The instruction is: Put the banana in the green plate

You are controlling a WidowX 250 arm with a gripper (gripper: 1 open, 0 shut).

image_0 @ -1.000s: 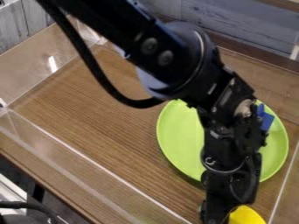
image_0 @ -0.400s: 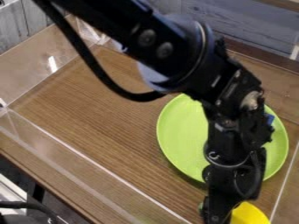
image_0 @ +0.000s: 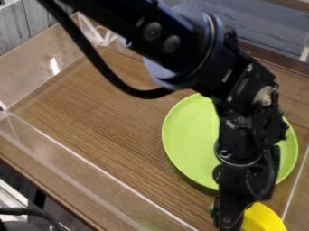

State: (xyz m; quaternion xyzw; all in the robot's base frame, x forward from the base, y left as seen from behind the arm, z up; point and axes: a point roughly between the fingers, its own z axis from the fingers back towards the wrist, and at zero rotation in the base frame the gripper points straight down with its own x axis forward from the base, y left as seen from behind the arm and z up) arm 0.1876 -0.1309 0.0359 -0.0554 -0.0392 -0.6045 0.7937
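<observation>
Banana, mostly hidden so its axis is unclear, sits in clenched jaws beside green plate.

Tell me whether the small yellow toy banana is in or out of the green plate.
Out. The small yellow toy banana sits at the picture's bottom edge, beside the black pincer, outside the round lime-green plate's rim.

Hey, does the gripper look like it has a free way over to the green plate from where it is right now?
Probably yes. The gripper is at the bottom edge of the view with the banana beside it, right at the near rim of the green plate. The visible plate surface is bare, though the arm hides part of it.
</observation>
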